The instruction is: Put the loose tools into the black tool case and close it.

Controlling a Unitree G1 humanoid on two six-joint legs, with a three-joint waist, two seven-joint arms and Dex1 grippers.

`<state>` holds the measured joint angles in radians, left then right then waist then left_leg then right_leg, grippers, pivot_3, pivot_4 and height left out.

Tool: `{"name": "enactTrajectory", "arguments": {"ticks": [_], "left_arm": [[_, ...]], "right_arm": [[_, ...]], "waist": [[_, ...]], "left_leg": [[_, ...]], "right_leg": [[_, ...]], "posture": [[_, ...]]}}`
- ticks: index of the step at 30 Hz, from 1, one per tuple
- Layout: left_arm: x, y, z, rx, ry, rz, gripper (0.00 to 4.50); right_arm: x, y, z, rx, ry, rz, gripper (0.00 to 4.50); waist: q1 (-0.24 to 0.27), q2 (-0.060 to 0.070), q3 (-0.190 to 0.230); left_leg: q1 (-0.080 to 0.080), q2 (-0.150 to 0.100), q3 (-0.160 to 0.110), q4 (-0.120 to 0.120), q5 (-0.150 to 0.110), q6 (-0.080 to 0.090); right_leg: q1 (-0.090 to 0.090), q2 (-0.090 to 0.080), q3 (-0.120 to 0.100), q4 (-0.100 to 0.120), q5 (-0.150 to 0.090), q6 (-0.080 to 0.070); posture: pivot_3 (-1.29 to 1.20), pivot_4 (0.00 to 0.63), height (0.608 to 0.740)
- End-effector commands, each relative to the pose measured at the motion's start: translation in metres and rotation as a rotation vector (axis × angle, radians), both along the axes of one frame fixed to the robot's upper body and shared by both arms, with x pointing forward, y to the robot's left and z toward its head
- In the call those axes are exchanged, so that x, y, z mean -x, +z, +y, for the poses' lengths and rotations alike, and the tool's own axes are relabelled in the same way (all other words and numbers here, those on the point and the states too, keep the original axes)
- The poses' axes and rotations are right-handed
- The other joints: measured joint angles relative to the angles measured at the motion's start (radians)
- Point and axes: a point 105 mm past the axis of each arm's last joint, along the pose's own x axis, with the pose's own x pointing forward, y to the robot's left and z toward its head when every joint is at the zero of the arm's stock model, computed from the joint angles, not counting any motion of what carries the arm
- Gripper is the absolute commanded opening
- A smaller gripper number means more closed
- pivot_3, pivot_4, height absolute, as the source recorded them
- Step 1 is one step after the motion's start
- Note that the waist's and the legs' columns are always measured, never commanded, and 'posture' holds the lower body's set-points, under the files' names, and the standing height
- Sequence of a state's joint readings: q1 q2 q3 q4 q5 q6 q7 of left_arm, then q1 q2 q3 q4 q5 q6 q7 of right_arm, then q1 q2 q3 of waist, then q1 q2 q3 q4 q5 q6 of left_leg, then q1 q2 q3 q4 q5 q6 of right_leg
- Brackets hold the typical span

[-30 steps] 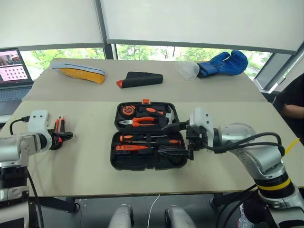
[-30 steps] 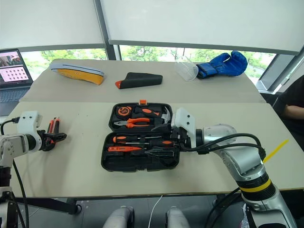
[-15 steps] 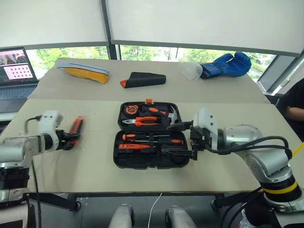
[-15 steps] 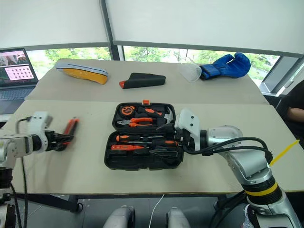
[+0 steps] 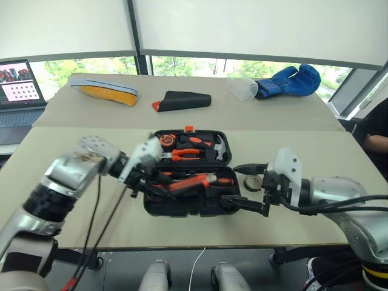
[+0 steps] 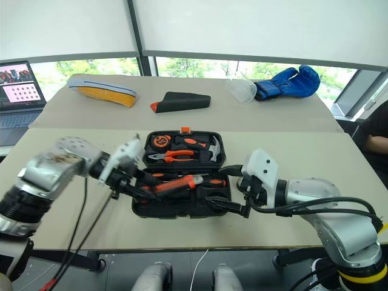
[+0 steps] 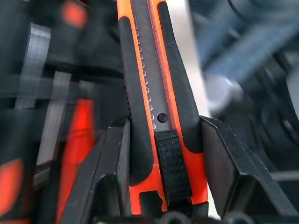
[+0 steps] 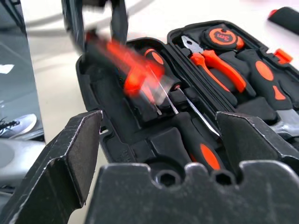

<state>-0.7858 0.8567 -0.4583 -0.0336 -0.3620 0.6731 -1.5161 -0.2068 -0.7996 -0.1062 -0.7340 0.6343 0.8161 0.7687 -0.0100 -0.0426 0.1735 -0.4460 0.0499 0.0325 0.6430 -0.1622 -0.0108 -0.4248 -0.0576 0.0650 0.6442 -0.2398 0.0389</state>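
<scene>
A beige surface [image 5: 91, 218] carries a black tool case [image 5: 188, 205] with a small orange latch [image 5: 187, 128]. The utility knife [image 7: 156, 107] is orange and black — a grey strip dotted with tiny holes runs along it. Farther back lie a blue glove [image 5: 288, 80] and a black pouch [image 5: 182, 100] tipped orange.

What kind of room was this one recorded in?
Probably an office or lab set up for robot trials: plain tables pushed together beneath wide windows with roller blinds, trees outside, and an open laptop at the left.
</scene>
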Motion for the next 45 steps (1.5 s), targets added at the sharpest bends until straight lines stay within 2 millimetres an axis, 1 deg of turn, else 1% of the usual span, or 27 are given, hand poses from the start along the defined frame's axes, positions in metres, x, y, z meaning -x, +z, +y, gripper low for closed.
{"name": "enactTrajectory", "arguments": {"ticks": [1,2,6,10,12,13,17,18,22,24,25,27,32,35,36,39,43,45], "left_arm": [[-0.007,-0.006,-0.001,-0.070,-0.031,-0.044,1.73],[-0.008,-0.008,-0.001,-0.083,-0.025,-0.043,1.73],[-0.011,-0.016,-0.001,-0.111,-0.016,-0.051,1.73],[-0.002,-0.018,-0.006,-0.087,-0.031,0.012,1.73],[-0.003,-0.020,-0.005,-0.095,-0.032,-0.004,2.73],[-0.003,-0.020,-0.004,-0.094,-0.035,-0.007,2.93],[-0.004,-0.007,-0.003,-0.054,-0.043,-0.024,4.39],[-0.006,-0.002,-0.004,-0.039,-0.035,-0.032,4.45],[-0.011,0.010,-0.006,0.018,-0.020,-0.054,4.45],[-0.013,0.014,-0.008,0.051,-0.007,-0.044,3.91],[-0.013,0.012,-0.009,0.051,-0.009,-0.044,3.73],[-0.013,0.008,-0.009,0.043,-0.013,-0.049,2.93],[-0.013,-0.002,-0.010,0.025,-0.016,-0.052,1.22],[-0.009,-0.009,-0.006,-0.011,-0.048,-0.059,0.17],[-0.006,-0.012,-0.005,-0.020,-0.062,-0.057,0.07],[-0.003,-0.022,-0.005,-0.067,-0.086,-0.070,0.07],[-0.007,-0.043,-0.001,-0.158,-0.132,-0.168,0.07],[-0.011,-0.050,0.001,-0.193,-0.131,-0.208,0.07]], "right_arm": [[0.007,0.011,-0.003,-0.006,-0.042,-0.049,4.50],[0.008,0.011,-0.004,-0.007,-0.050,-0.049,4.50],[0.011,0.010,-0.006,-0.009,-0.074,-0.049,4.50],[0.011,0.009,-0.007,-0.009,-0.086,-0.048,4.50],[0.010,0.009,-0.006,-0.008,-0.088,-0.050,4.50],[0.010,0.010,-0.006,-0.008,-0.088,-0.052,4.50],[0.009,0.009,-0.006,-0.008,-0.083,-0.051,4.50],[0.009,0.009,-0.006,-0.006,-0.080,-0.049,4.50],[0.008,0.008,-0.005,-0.004,-0.073,-0.048,4.50],[0.006,0.009,-0.005,-0.005,-0.070,-0.050,4.50],[0.005,0.009,-0.005,-0.005,-0.067,-0.050,4.50],[0.005,0.009,-0.004,-0.004,-0.062,-0.050,4.50],[0.005,0.009,-0.003,-0.004,-0.055,-0.050,4.50],[0.005,0.009,-0.003,-0.001,-0.054,-0.048,4.50],[0.006,0.008,-0.003,0.001,-0.054,-0.046,4.50],[0.007,0.008,-0.003,0.003,-0.053,-0.043,4.50],[0.007,0.007,-0.004,0.005,-0.057,-0.040,4.50],[0.007,0.006,-0.004,0.005,-0.061,-0.040,4.50]], "waist": [[-0.004,0.000,0.000],[-0.004,0.000,0.000],[-0.004,0.000,0.000],[-0.003,0.000,0.000],[-0.003,0.000,0.000],[-0.004,0.000,0.000],[-0.003,0.000,0.000],[-0.003,0.000,0.000],[-0.003,0.000,0.000],[-0.003,0.000,0.000],[-0.003,0.000,0.000],[-0.003,0.000,0.000],[-0.003,0.000,0.000],[-0.003,0.000,0.000],[-0.004,0.000,0.000],[-0.004,0.000,0.000],[-0.002,0.000,0.000],[-0.002,0.001,-0.001]], "left_leg": [[0.000,0.000,0.000,0.000,0.000,0.000],[0.000,0.000,0.000,0.000,0.000,0.000],[0.000,0.000,0.000,0.001,0.000,0.000],[0.000,0.000,0.000,0.001,0.000,0.000],[0.000,0.000,0.000,0.002,0.000,0.000],[0.000,0.000,0.000,0.002,0.000,0.000],[0.000,0.000,0.000,0.002,0.000,0.001],[0.000,0.000,0.000,0.002,0.000,0.001],[0.000,0.000,0.000,0.002,0.000,0.001],[0.000,0.000,0.000,0.002,0.000,0.001],[0.001,0.000,0.000,0.002,0.000,0.001],[0.001,0.000,0.000,0.002,0.000,0.001],[0.001,0.000,0.000,0.002,0.000,0.001],[0.001,0.000,0.000,0.002,0.000,0.001],[0.001,0.000,0.000,0.002,0.000,0.001],[0.001,0.000,0.000,0.002,0.000,0.001],[0.002,0.000,0.000,0.002,0.000,0.001],[0.004,0.000,0.000,0.002,0.000,0.001]], "right_leg": [[0.000,0.000,0.000,0.000,-0.001,0.002],[0.000,0.000,0.001,0.000,-0.003,0.005],[0.001,0.000,0.001,0.000,-0.003,0.005],[0.001,0.000,0.001,0.000,-0.003,0.005],[0.001,0.000,0.001,0.000,-0.003,0.005],[0.001,0.000,0.001,0.000,-0.003,0.006],[0.001,0.000,0.001,0.001,-0.003,0.006],[0.001,0.000,0.001,0.001,-0.003,0.006],[0.001,0.000,0.001,0.001,-0.003,0.006],[0.001,0.000,0.001,0.001,-0.003,0.006],[0.001,0.000,0.001,0.001,-0.003,0.006],[0.001,0.000,0.001,0.001,-0.002,0.006],[0.001,0.000,0.001,0.001,-0.002,0.006],[0.001,0.000,0.001,0.001,-0.002,0.006],[0.001,0.000,0.001,0.001,-0.002,0.006],[0.001,0.000,0.001,0.002,-0.002,0.006],[0.002,0.000,0.001,0.002,-0.002,0.006],[0.005,0.000,0.001,0.002,-0.002,0.006]], "posture": [[0.00,0.150,0.740],[0.00,0.150,0.740],[0.00,0.150,0.740],[0.00,0.150,0.740],[0.00,0.150,0.740],[0.00,0.150,0.740],[0.00,0.150,0.740],[0.00,0.150,0.740],[0.00,0.150,0.740],[0.00,0.150,0.740],[0.00,0.150,0.740],[0.00,0.150,0.740],[0.00,0.150,0.740],[0.00,0.150,0.740],[0.00,0.150,0.740],[0.00,0.150,0.740],[0.00,0.150,0.740],[0.00,0.150,0.740]]}}
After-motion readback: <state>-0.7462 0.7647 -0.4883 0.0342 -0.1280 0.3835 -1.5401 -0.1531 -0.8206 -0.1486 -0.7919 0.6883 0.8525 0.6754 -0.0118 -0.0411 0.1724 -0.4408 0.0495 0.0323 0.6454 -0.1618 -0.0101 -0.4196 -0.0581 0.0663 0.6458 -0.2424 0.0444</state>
